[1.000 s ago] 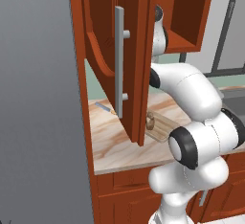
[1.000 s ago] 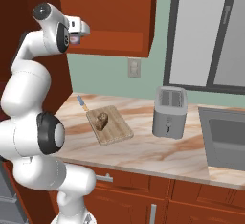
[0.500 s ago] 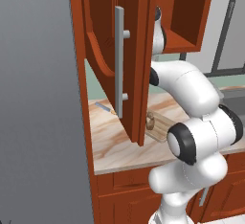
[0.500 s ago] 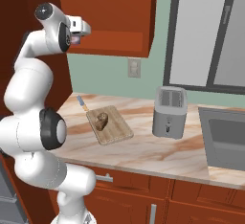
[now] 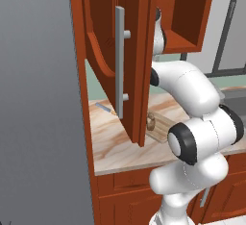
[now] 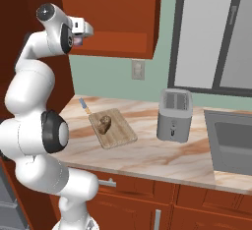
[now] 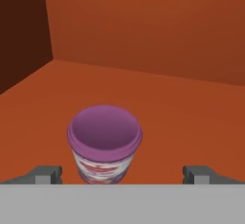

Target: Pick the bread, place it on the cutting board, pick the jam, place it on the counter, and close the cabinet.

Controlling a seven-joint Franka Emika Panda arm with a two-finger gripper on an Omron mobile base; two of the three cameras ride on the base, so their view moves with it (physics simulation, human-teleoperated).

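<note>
The jam (image 7: 104,141), a small jar with a purple lid and a red-and-white label, stands on the cabinet's floor. My gripper (image 7: 123,174) is open, with one fingertip on each side of the jar and gaps between. In the right base view the gripper (image 6: 83,27) reaches into the reddish-brown cabinet (image 6: 106,13). Its door (image 5: 129,51), with a grey bar handle (image 5: 119,60), hangs open. The bread (image 6: 104,122) lies on its side on the grooved cutting board (image 6: 118,131), which lies on the veined counter (image 6: 152,155). Bread (image 5: 151,121) and board (image 5: 161,129) peek out behind the door.
A silver toaster (image 6: 173,121) stands on the counter right of the board, and a sink (image 6: 234,140) lies at the far right. A small knife-like tool (image 6: 84,105) rests behind the board. The open door blocks the space left of my arm. A grey wall (image 5: 38,104) stands at the left.
My hand has edged slightly further into the cabinet toward the jam. The jaws stay wide apart and nothing else has moved.
</note>
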